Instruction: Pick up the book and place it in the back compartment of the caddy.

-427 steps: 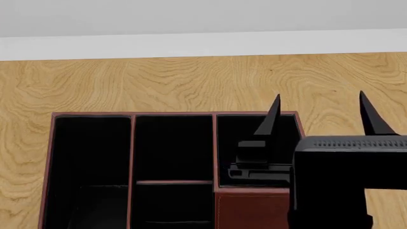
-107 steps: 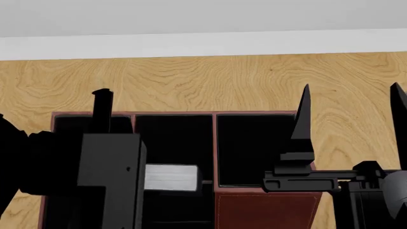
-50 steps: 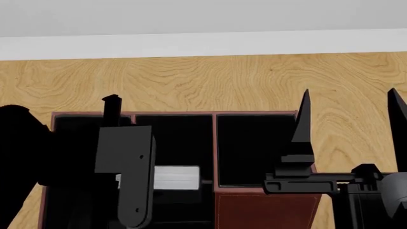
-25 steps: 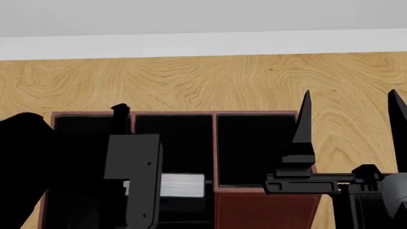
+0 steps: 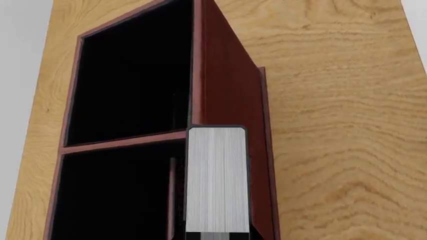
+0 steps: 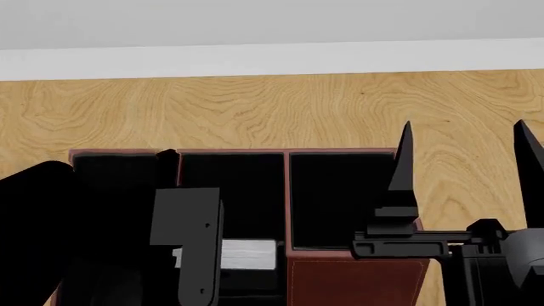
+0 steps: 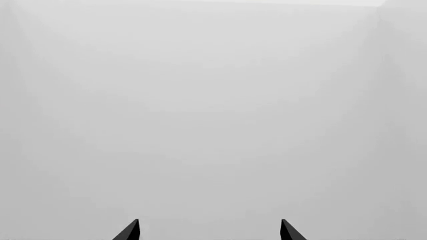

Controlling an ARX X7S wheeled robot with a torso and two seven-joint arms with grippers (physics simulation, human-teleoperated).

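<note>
A pale wall rises behind the wood-grain table [image 6: 281,108], on which the caddy [image 6: 340,277] stands. The book [image 6: 248,254] is off the table, carried by the left gripper [image 6: 197,255] and suspended over the caddy's middle column, at or just above rim height near the red-brown crossbar [image 5: 127,141]. Pick-up is judged complete; lowering and release into the back compartment [image 6: 231,194] remain. In the left wrist view the book projects straight ahead of the camera; the fingers themselves are hidden, but the book is evidently pinched between them. The right gripper [image 6: 463,159] hovers beside the caddy's right edge, jaws spread wide, holding and touching nothing
</note>
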